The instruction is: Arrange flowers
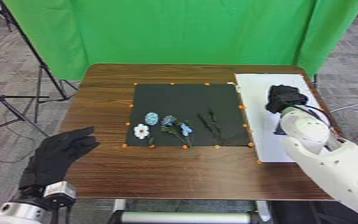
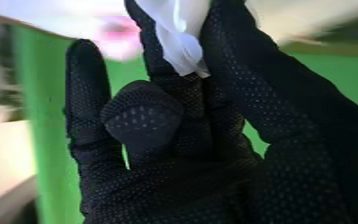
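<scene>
My right hand [image 2: 291, 117] is pinching a white piece [image 2: 181, 37], left hand [image 1: 51, 157] open; loose flowers [image 1: 141, 131] are seemingly awaiting arranging.

I have a white flower [image 1: 141, 131] and blue flowers [image 1: 151, 118] lying toward the mat's [image 1: 184, 97] near left corner, dark stems [image 1: 214, 123] right of them; I pinch a petal-like white piece [image 2: 179, 37].

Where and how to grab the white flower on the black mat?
I'd pinch the white flower across its petals, coming down from above and its left: it looks flat on the mat, with blue flowers close on its far and right sides.
</scene>
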